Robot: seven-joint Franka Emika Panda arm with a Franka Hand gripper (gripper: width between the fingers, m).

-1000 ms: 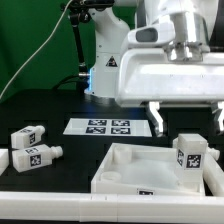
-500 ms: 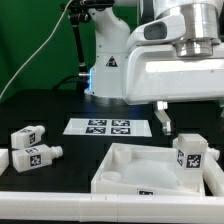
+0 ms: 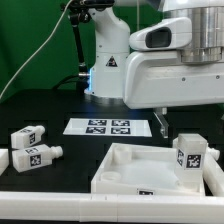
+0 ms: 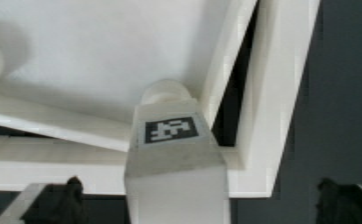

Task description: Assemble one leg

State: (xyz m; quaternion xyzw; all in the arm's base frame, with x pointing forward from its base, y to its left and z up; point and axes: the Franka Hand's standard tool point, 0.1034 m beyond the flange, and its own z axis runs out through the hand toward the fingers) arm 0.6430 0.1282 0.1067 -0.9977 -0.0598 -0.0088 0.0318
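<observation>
A white leg (image 3: 190, 153) with a black-and-white tag stands upright in the near right corner of the white tabletop (image 3: 125, 165). My gripper (image 3: 190, 120) hangs just above it, open and empty. Only one dark finger (image 3: 160, 120) shows in the exterior view. In the wrist view the leg (image 4: 174, 150) rises between my two wide-apart fingers (image 4: 62, 200), with a gap on each side, over the tabletop's rim (image 4: 267, 100). Two more legs (image 3: 28, 135) (image 3: 38, 155) lie on the table at the exterior view's left.
The marker board (image 3: 100, 127) lies flat behind the tabletop. The robot's base (image 3: 105, 70) stands at the back. A white bar (image 3: 50, 185) runs along the front edge. A green curtain (image 3: 30, 40) hangs at the back left.
My hand has shifted a little to the exterior view's right, so the right finger has left the picture. The upright leg and the lying legs have not moved.
</observation>
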